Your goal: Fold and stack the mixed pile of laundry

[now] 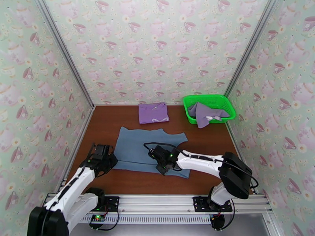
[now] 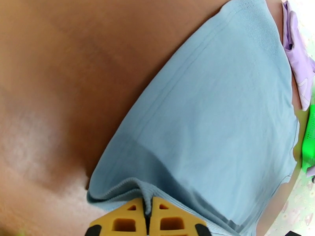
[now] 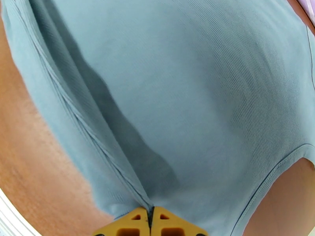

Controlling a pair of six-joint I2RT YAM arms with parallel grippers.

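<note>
Pinching blue-grey garment (image 2: 220, 115) hem: left claw (image 2: 147, 207), right claw (image 3: 150, 213).

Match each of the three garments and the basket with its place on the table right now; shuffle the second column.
Things
1. purple shirt
2. blue-grey garment
3. lavender-grey garment
4. green basket

Places
A. lying inside the basket
B. standing at the far right corner of the table
C. spread mid-table, pinched by the left gripper and the right gripper
D. folded at the far side, left of the basket

Pairs: 1-D, 2-C, 3-A, 4-B
</note>
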